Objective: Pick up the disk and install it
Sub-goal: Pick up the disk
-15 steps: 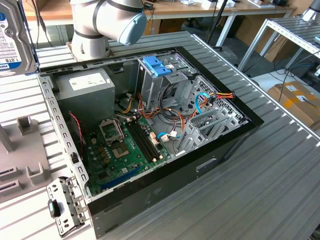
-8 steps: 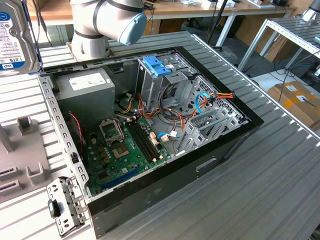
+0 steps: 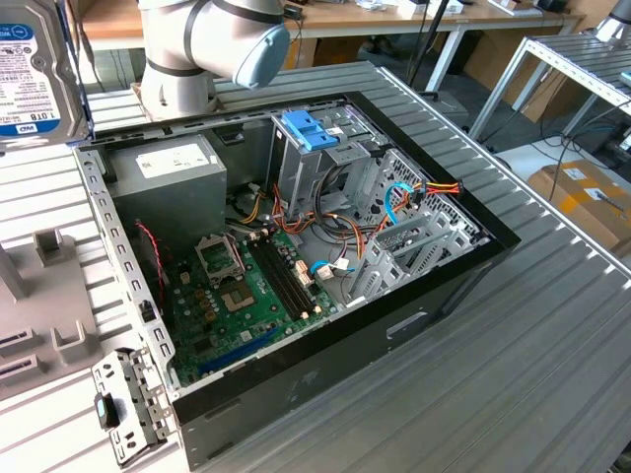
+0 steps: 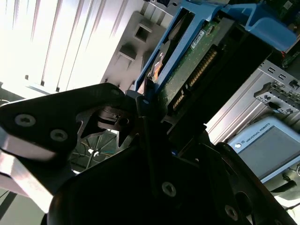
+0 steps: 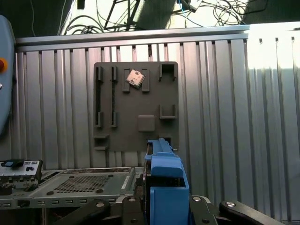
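Between the jaws of the gripper (image 5: pixel 167 209), in both wrist views, sits the disk (image 5: pixel 164 180), clamped from either side and held clear of everything below it. Its long axis runs straight out from the jaws, away from the wrist, with a blue side rail (image 4: pixel 154 65) along one edge. In the second wrist view its green circuit-board face and a row of connector pins (image 4: pixel 199 70) are turned to the camera. Beyond its tip, in the first wrist view, a grey fixture plate (image 5: pixel 136 108) lies flat on the slatted aluminium table (image 5: pixel 225 117), with a small square chip (image 5: pixel 134 78) resting in one of its pockets. In the exterior view the disk (image 3: pixel 35 69) hangs on edge at the exterior view's left, label side to the camera, above the fixture plate and outside the metal rim of the open computer case (image 3: pixel 118 246). Inside the case come the motherboard (image 3: pixel 246 296), then the grey power supply (image 3: pixel 168 168), and farther toward the exterior view's right a light-blue drive tray (image 3: pixel 311 128) standing among the drive cages. By my reading the relation that counts is this one: the disk is well apart from that tray, off to the exterior view's left of it, with the case wall and power supply between them. Farthest back stands the robot arm (image 3: pixel 212 39)
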Tool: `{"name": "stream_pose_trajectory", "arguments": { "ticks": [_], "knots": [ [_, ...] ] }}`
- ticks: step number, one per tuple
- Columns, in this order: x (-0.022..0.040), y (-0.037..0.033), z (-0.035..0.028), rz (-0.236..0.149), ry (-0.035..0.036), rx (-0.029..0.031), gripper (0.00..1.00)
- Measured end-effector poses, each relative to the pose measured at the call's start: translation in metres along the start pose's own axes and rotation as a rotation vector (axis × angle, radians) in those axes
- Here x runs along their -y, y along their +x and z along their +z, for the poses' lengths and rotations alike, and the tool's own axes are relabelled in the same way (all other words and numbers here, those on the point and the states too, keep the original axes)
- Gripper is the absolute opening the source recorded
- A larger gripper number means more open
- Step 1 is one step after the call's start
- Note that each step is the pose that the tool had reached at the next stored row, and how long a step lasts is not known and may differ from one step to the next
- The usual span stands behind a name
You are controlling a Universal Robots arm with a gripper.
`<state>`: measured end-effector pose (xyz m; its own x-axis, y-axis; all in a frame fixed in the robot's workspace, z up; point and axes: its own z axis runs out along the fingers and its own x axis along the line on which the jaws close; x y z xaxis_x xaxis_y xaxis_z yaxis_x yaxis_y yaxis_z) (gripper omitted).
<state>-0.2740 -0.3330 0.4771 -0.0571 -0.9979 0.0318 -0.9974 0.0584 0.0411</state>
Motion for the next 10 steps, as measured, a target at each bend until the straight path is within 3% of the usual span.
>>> {"name": "stream_pose_trajectory", "arguments": {
  "ticks": [10],
  "knots": [
    [0.0102,-0.0006,-0.0004,0.000,0.0000,0.0000,0.36]
  ]
}}
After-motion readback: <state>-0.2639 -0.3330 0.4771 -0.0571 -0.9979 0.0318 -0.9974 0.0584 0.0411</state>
